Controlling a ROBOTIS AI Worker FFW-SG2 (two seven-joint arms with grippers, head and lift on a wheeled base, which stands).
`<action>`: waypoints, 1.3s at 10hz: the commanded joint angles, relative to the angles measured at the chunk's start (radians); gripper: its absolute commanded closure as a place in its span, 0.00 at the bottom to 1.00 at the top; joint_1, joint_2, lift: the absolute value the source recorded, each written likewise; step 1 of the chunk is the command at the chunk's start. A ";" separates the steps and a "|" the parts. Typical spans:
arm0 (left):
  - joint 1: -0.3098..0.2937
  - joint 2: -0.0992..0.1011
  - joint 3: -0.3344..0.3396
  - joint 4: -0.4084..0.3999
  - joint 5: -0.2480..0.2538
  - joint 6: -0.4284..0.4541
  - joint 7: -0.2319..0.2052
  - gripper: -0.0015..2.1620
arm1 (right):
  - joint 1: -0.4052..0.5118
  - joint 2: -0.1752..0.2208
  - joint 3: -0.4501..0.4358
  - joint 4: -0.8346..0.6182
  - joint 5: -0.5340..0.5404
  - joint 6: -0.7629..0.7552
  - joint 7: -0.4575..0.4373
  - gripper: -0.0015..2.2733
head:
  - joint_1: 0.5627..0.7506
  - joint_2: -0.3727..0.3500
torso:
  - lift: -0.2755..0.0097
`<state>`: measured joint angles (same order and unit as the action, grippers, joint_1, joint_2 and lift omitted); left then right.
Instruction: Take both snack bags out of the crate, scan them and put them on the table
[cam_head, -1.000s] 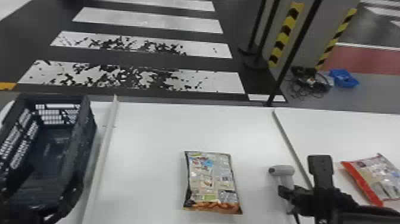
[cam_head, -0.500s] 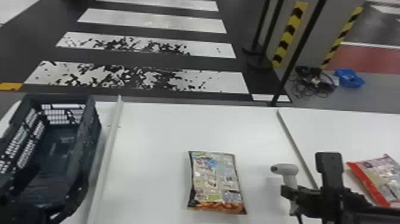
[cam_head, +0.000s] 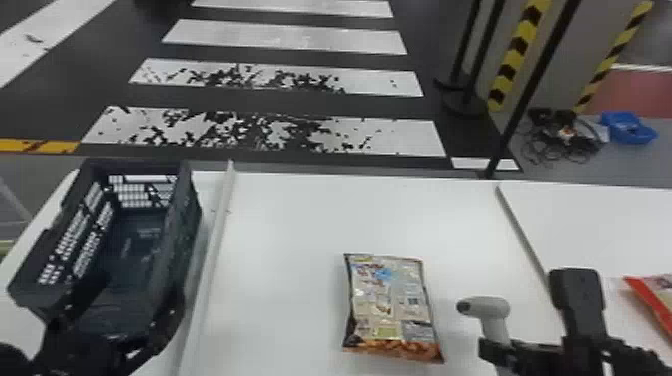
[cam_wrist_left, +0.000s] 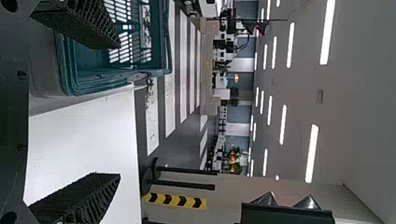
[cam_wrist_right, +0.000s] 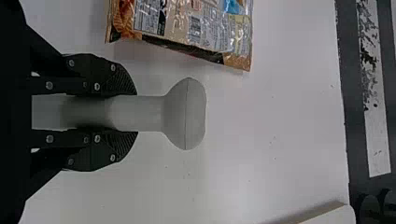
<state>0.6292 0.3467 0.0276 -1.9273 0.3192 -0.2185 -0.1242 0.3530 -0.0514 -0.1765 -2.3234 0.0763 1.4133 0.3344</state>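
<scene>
Bench (cam_head: 300, 215): white, with a raised strip (cam_head: 215, 260) on its left part and a seam (cam_head: 522, 232) on its right.

Crate (cam_head: 192, 240): dark, slatted sides, standing left of the strip. Faint marks on its floor, too blurred to make out.

Snack bag (cam_head: 385, 310), first: lying flat on the bench between strip and seam, densely printed panel upward. Columns of small lettering, a blue patch toward the far end, a green block and a grey block toward the near end, a small dark square at mid-right, and a band picturing brown snack pieces along the near edge. Lettering too small to tell.

Snack bag (cam_head: 657, 300), second: on the bench right of the seam, partly in view, red edge, pale printed panel; wording cannot be told.

Scanner (cam_head: 487, 306): light grey, head raised above the handle, dark end facing the first bag's side; bag and scanner near each other, apart.

Right gripper (cam_head: 500, 350): fingers (cam_wrist_right: 119, 81) closed around the scanner handle, one on each side.

Left gripper (cam_head: 136, 292): at the crate's near end, fingers (cam_wrist_left: 79, 23) spread wide; contact with the crate cannot be told.

Floor beyond: blue tray (cam_head: 630, 130) beside a heap of dark cables (cam_head: 562, 137).
</scene>
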 joint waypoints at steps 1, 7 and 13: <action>0.001 0.000 -0.001 -0.002 0.000 0.000 0.000 0.00 | 0.004 0.010 0.034 -0.033 -0.006 0.019 0.003 0.99 | 0.70 0.46 | 0.64; 0.004 0.002 -0.003 -0.004 0.000 0.000 0.000 0.00 | 0.001 0.038 0.143 -0.090 0.005 0.074 0.011 0.99 | 0.70 0.63 | 0.64; 0.001 0.002 0.003 -0.001 0.003 0.000 0.000 0.00 | -0.037 0.039 0.157 -0.037 0.011 0.062 0.009 0.99 | 0.70 0.67 | 0.64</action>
<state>0.6316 0.3482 0.0307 -1.9290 0.3221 -0.2185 -0.1242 0.3196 -0.0123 -0.0198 -2.3665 0.0875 1.4787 0.3434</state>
